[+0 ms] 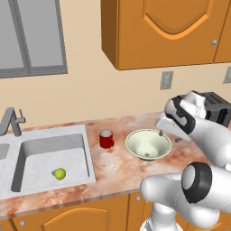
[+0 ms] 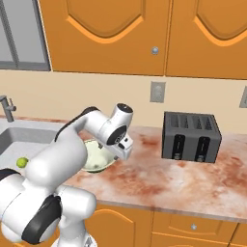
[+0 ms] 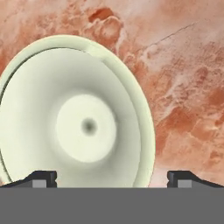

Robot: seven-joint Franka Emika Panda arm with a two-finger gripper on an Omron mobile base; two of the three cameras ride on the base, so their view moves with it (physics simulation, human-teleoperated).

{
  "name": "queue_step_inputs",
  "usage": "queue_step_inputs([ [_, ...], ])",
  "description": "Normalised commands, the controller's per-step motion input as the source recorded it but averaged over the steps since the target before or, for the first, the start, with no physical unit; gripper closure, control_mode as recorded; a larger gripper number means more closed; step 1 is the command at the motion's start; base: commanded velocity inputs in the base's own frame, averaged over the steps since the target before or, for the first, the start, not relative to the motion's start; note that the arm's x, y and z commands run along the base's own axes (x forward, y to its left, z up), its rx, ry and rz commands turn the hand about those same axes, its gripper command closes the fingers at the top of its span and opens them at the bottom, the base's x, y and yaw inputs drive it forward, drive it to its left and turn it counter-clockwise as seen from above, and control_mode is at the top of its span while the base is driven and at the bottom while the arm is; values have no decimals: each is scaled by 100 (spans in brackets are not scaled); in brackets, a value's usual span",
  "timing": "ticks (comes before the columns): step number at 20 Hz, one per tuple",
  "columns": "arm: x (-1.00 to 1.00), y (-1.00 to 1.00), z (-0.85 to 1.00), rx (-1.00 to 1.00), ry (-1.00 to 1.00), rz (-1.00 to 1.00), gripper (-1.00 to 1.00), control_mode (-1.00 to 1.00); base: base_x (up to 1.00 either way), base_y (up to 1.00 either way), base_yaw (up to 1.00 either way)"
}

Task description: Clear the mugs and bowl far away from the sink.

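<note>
Your tool hangs with jaws spread wide and empty over the cream bowl's right rim on the worktop; if you close off-centre, the sloped rim may slip out and skid toward the red mug beside the sink

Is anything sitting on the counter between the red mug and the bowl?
No. In the left base view the red mug and the bowl stand apart, with bare marbled counter between them.
</note>
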Motion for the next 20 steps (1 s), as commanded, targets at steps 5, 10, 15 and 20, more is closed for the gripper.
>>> queue_step_inputs([
  [5,28,-23,-38,9,0,-6,-100,-100,0,0,0],
  [10,11,-24,-42,5,0,0,-100,-100,0,0,0],
  [15,0,-1,-18,0,0,0,-100,-100,0,0,0],
  [20,0,0,0,4,-5,0,-100,-100,0,0,0],
])
